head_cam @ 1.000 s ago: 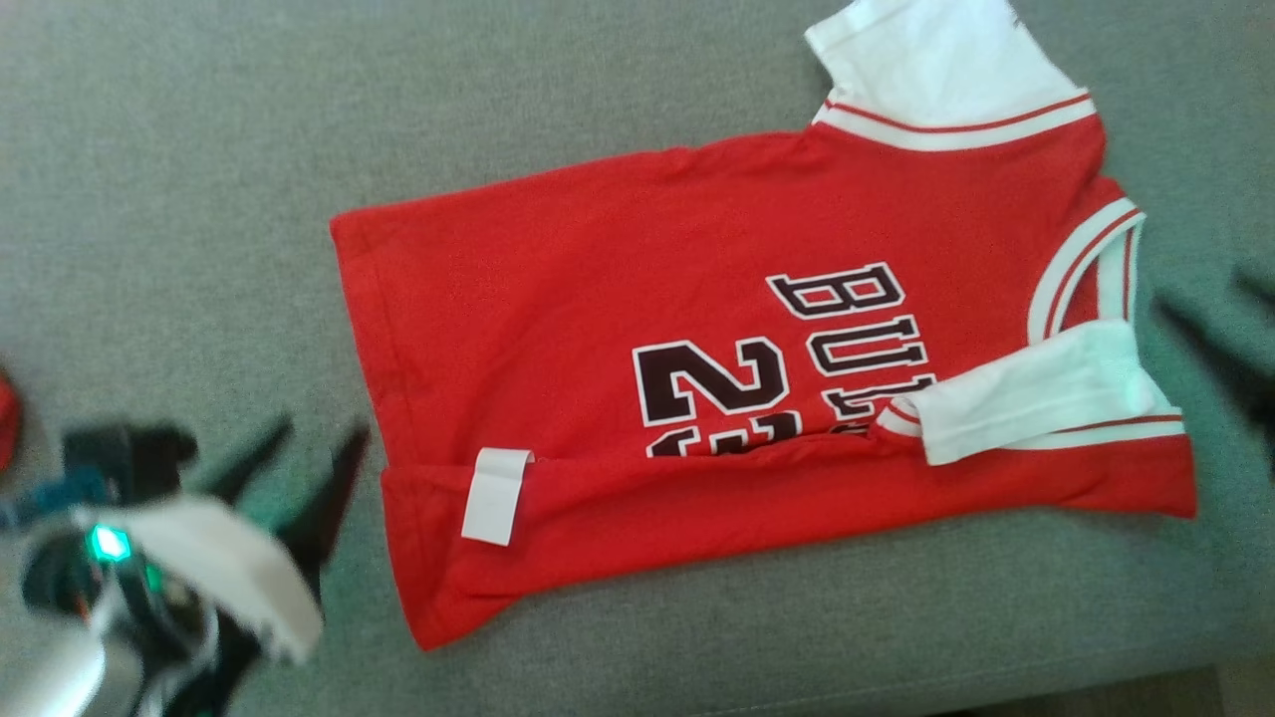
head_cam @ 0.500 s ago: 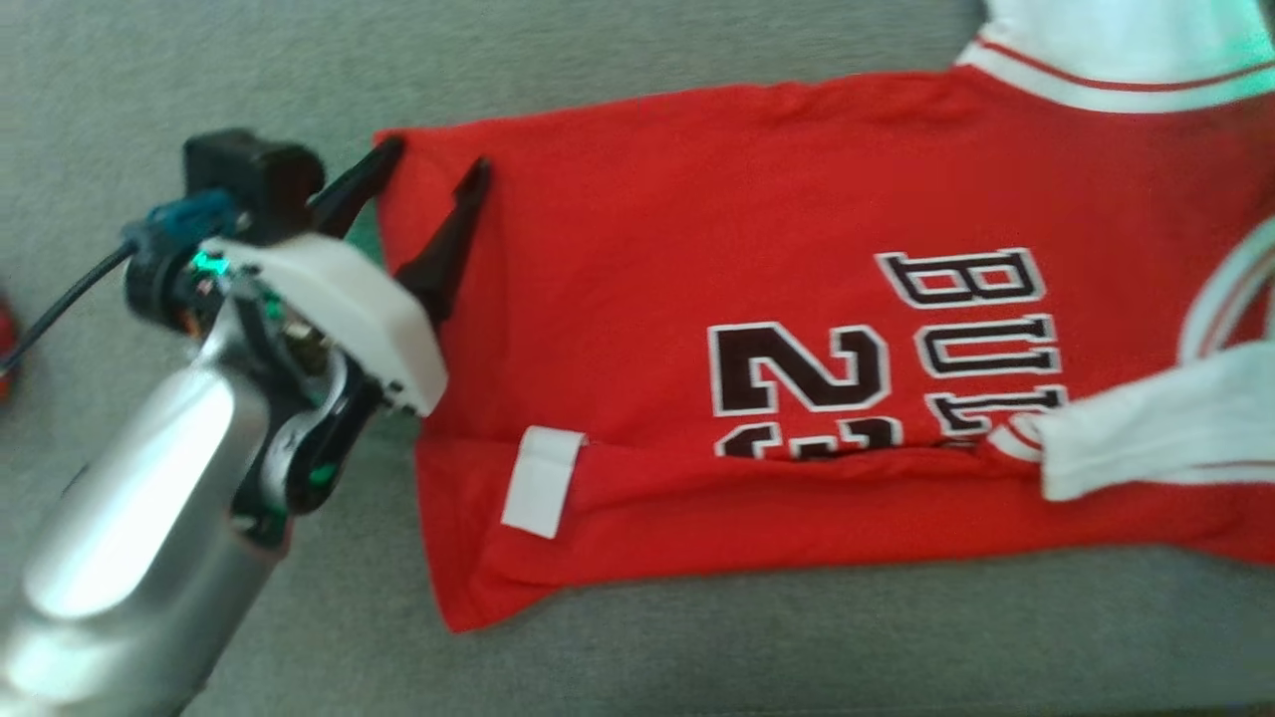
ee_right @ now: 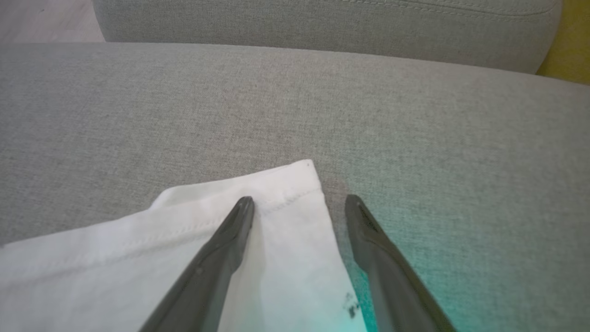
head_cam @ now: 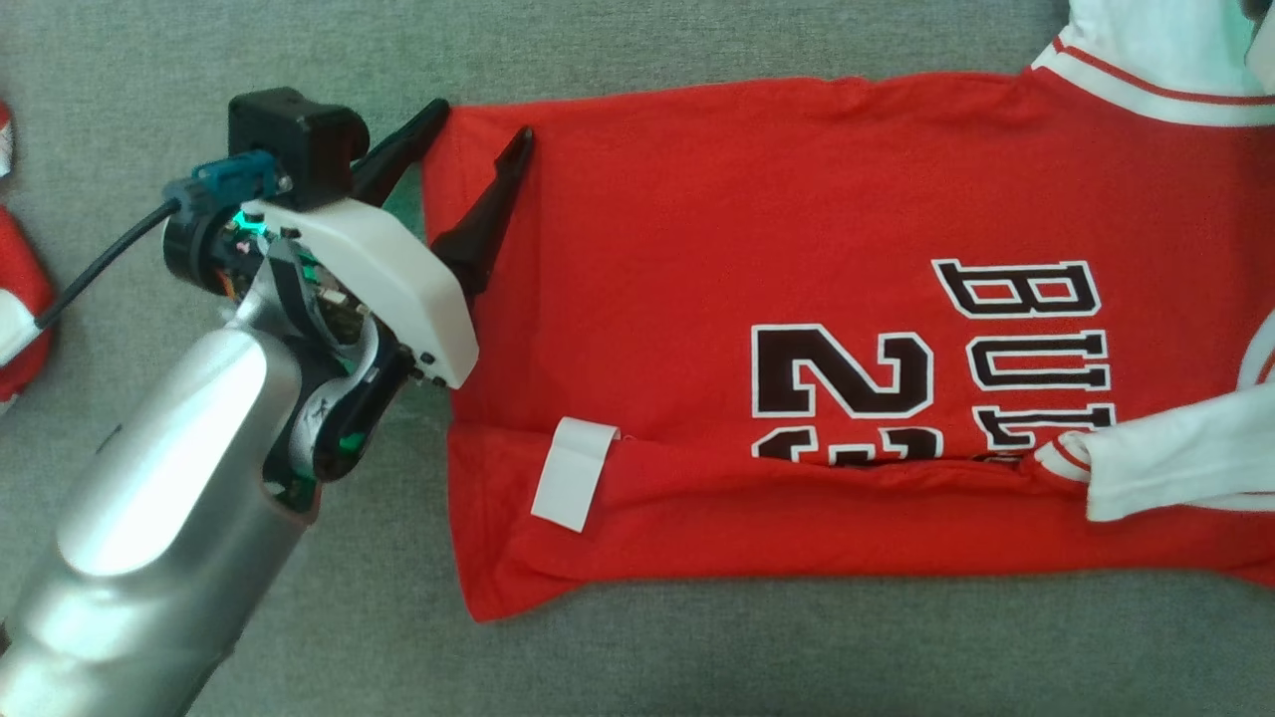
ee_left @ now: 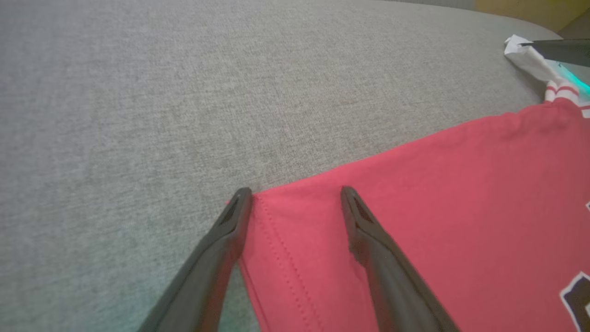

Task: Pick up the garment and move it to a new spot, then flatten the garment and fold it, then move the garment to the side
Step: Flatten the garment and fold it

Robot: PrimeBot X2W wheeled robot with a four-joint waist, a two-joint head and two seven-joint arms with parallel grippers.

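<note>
A red jersey, the garment [head_cam: 757, 249], lies spread on the grey sofa seat [head_cam: 249, 50], its near long edge folded over with a white label [head_cam: 573, 485] showing. My left gripper [head_cam: 480, 121] is open at the far corner of the hem. One finger rests on the cushion beside the edge and the other over the red cloth [ee_left: 415, 193]; in the left wrist view the left gripper [ee_left: 296, 191] straddles that corner. My right gripper [ee_right: 299, 199] is open over the corner of a white sleeve [ee_right: 286, 184], one finger on the sleeve, the other on bare cushion.
A second red and white cloth item [head_cam: 15, 289] lies at the left edge of the head view. The sofa backrest [ee_right: 322, 23] rises beyond the seat. Bare grey cushion surrounds the garment on the far and near sides.
The camera has shifted, so the garment sits further right. My left gripper has moved from beside the near end of the hem to its far corner, still open.
</note>
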